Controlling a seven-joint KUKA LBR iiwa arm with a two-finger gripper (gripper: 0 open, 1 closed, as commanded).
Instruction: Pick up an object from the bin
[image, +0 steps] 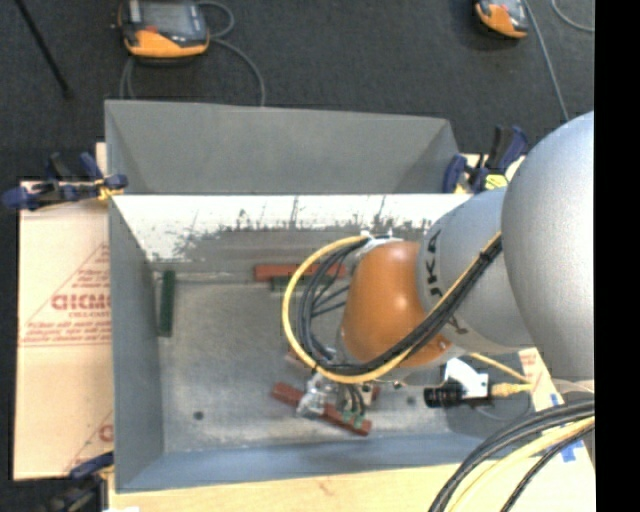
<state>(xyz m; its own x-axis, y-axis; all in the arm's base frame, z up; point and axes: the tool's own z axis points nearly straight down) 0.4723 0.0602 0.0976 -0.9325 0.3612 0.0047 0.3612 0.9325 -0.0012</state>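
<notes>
Camera view: The arm enters the grey bin (215, 375) from the right, its orange wrist cover above the middle of the floor. The gripper (328, 402) is low at the near side of the bin, right of centre. It sits directly upon a reddish-brown stick (289, 394), which lies slantwise on the floor and shows on both sides of the tool. Whether the gripper is spread, closed or pinching the stick cannot be told; the tool head and cables mask the contact.

Other contents lie both close to this spot and farther off. A second reddish-brown stick (285, 272) lies at the foot of the far wall. A dark green bar (165, 302) lies along the left wall.

Assessment: the step in hand appears to be the grasp at the bin floor. To do it well, the closure should fall across the stick's narrow width, near its middle, so the ends balance. The tool should bear down only as far as the floor allows. The lift should be straight up, clear of the near wall. An off-centre hold could let the stick swing or slip.
</notes>
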